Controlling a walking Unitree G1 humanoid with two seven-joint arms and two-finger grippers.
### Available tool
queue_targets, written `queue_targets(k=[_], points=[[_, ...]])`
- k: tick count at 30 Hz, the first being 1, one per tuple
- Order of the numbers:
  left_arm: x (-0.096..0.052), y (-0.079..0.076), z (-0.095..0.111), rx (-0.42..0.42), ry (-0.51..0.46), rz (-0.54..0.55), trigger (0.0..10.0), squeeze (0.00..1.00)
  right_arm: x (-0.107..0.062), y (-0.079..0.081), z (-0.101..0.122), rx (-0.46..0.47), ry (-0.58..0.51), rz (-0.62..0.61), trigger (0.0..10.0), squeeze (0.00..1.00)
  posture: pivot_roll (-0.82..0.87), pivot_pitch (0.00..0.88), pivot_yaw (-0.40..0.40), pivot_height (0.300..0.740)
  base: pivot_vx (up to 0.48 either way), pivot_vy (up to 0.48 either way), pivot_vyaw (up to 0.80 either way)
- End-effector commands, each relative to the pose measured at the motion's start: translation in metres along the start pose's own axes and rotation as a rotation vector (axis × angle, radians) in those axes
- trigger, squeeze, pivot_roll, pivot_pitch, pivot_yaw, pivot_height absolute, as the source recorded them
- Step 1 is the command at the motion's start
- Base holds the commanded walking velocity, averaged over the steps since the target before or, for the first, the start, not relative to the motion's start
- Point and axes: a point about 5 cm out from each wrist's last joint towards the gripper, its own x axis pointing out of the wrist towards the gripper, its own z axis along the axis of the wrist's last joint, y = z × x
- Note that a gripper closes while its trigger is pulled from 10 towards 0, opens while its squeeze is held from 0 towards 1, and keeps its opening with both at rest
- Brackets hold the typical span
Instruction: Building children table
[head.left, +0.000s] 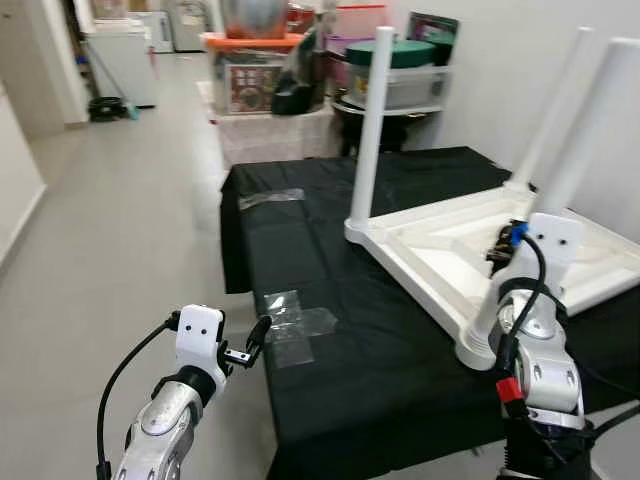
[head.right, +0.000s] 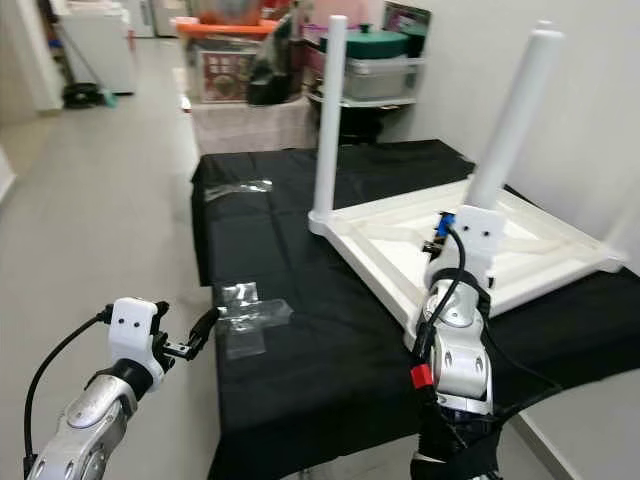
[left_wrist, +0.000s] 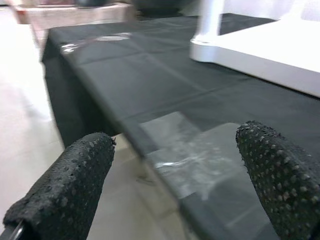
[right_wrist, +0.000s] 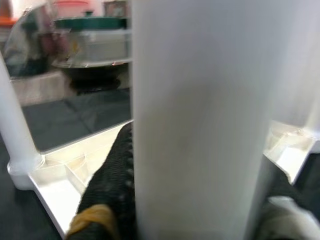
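Right gripper (right_wrist: 195, 200) clamps a leg (right_wrist: 200, 115) at table (head.left: 440, 250) near corner; left gripper (head.left: 250, 345) wide, empty. Leg could cross-thread if tilted.

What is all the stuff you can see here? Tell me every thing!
Children's table: one, white, upside down on the black cloth.
Table legs: four seen, white, pointing up.
Black cloth: one, covering the work surface.
Clear tape patches: two, stuck on the cloth along its left side.
Storage boxes and tubs: several, mixed colours, stacked behind.
Floor: grey, on the left.
Left gripper: white with black fingers, open, at the cloth's edge.
Right gripper: white with black fingers, around a white leg.
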Motion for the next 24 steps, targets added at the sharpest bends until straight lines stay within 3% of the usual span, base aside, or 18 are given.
queue_targets(k=[1, 3, 4, 5, 6, 7, 8, 9, 10, 12, 13, 17, 18, 19, 20, 22, 23, 24], points=[[-0.002, 0.001, -0.005, -0.002, 0.022, 0.006, 10.0, 0.00, 0.000, 0.000, -0.018, 0.031, 0.080, -0.006, 10.0, 1.00, 0.03, 0.000, -0.036, 0.740, 0.000, 0.000, 0.00], [-0.003, 0.002, -0.005, -0.002, 0.022, 0.006, 10.0, 0.00, 0.003, 0.002, -0.008, 0.081, 0.051, 0.062, 10.0, 1.00, 0.03, 0.000, -0.036, 0.740, 0.000, 0.000, 0.00], [-0.003, 0.002, -0.005, -0.001, 0.022, 0.007, 10.0, 0.00, 0.005, 0.003, 0.003, 0.075, -0.015, 0.118, 10.0, 0.00, 0.02, 0.000, -0.034, 0.740, 0.000, 0.000, 0.00], [-0.003, 0.002, -0.005, -0.001, 0.022, 0.007, 10.0, 0.00, 0.005, 0.005, 0.017, 0.087, -0.100, 0.230, 10.0, 0.00, 0.02, 0.000, -0.034, 0.740, 0.000, 0.000, 0.00], [-0.003, 0.002, -0.005, -0.001, 0.022, 0.007, 10.0, 0.00, 0.005, 0.005, 0.017, 0.087, -0.100, 0.230, 10.0, 0.00, 0.02, 0.000, -0.034, 0.740, 0.000, 0.000, 0.00], [-0.003, 0.002, -0.005, -0.001, 0.022, 0.006, 10.0, 0.00, 0.004, 0.007, 0.024, 0.112, -0.136, 0.349, 10.0, 0.00, 0.02, 0.000, -0.031, 0.740, 0.000, 0.000, 0.00], [-0.003, 0.002, -0.005, -0.001, 0.022, 0.006, 10.0, 0.00, 0.004, 0.007, 0.024, 0.112, -0.136, 0.349, 10.0, 0.00, 0.02, 0.000, -0.031, 0.740, 0.000, 0.000, 0.00], [-0.002, 0.002, -0.005, -0.001, 0.021, 0.002, 10.0, 0.00, 0.000, 0.003, 0.031, 0.106, -0.170, 0.529, 10.0, 0.00, 0.02, 0.000, -0.029, 0.740, 0.000, 0.000, 0.00], [-0.002, 0.002, -0.005, -0.001, 0.021, 0.002, 10.0, 0.00, 0.000, 0.003, 0.031, 0.106, -0.170, 0.529, 10.0, 0.00, 0.02, 0.000, -0.029, 0.740, 0.000, 0.000, 0.00], [-0.001, 0.001, -0.005, 0.000, 0.018, -0.005, 10.0, 0.00, -0.004, -0.009, 0.028, 0.057, -0.141, 0.764, 10.0, 0.00, 0.02, 0.000, -0.030, 0.740, 0.000, 0.000, 0.00], [0.000, 0.001, -0.004, 0.002, 0.017, -0.007, 10.0, 0.00, -0.003, -0.015, 0.027, 0.017, -0.126, 0.809, 10.0, 0.00, 0.02, 0.000, -0.030, 0.740, 0.000, 0.000, 0.00], [0.001, 0.002, -0.004, 0.005, 0.016, -0.007, 10.0, 0.00, 0.002, -0.021, 0.025, 0.006, -0.106, 0.826, 9.9, 0.00, 0.03, 0.000, -0.030, 0.740, 0.000, 0.000, 0.00], [0.001, 0.002, -0.004, 0.007, 0.015, -0.008, 10.0, 0.00, 0.006, -0.022, 0.022, -0.003, -0.093, 0.820, 4.4, 0.00, 0.03, 0.000, -0.029, 0.740, 0.000, 0.000, 0.00], [0.001, 0.002, -0.004, 0.007, 0.015, -0.008, 10.0, 0.00, 0.006, -0.022, 0.022, -0.003, -0.093, 0.820, 4.4, 0.00, 0.03, 0.000, -0.029, 0.740, 0.000, 0.000, 0.00], [0.001, 0.002, -0.003, 0.008, 0.015, -0.010, 10.0, 0.00, 0.007, -0.020, 0.018, -0.016, -0.081, 0.821, 2.9, 0.00, 0.03, 0.000, -0.029, 0.740, 0.000, 0.000, 0.00], [0.001, 0.001, -0.003, 0.009, 0.014, -0.011, 10.0, 0.00, 0.008, -0.019, 0.015, -0.028, -0.074, 0.822, 2.9, 0.00, 0.03, 0.000, -0.029, 0.740, 0.000, 0.000, 0.00], [0.001, 0.001, -0.003, 0.010, 0.014, -0.013, 10.0, 0.00, 0.010, -0.018, 0.012, -0.022, -0.061, 0.812, 0.0, 0.00, 0.03, 0.000, -0.028, 0.740, 0.000, 0.000, 0.00], [0.001, 0.001, -0.003, 0.010, 0.014, -0.013, 10.0, 0.00, 0.010, -0.018, 0.012, -0.022, -0.061, 0.812, 0.0, 0.00, 0.03, 0.000, -0.028, 0.740, 0.000, 0.000, 0.00]])
